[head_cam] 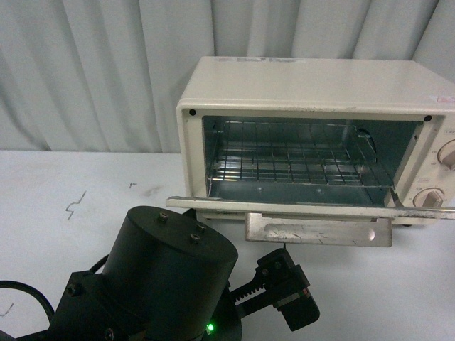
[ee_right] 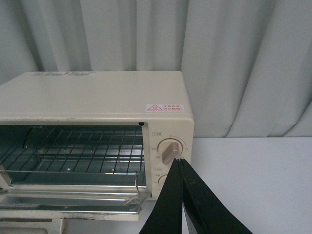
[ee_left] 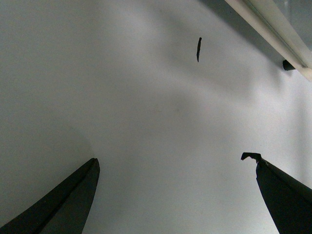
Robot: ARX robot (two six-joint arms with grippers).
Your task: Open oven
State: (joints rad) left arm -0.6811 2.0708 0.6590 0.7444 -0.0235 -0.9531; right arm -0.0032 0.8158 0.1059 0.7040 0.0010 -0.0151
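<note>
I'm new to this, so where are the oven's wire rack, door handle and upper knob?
wire rack [head_cam: 298, 160], front view, middle of the grid.
door handle [head_cam: 320, 231], front view, centre of the bar.
upper knob [ee_right: 169, 152], right wrist view, its raised grip.

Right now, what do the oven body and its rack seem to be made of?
Oven body: probably painted sheet metal, with an even cream coat, a soft sheen and crisp folded edges. Rack: bare metal wire, likely plated; its thin crossing bars glint brightly.

the oven [head_cam: 306, 89] stands on the scuffed white table [head_cam: 64, 234].
</note>
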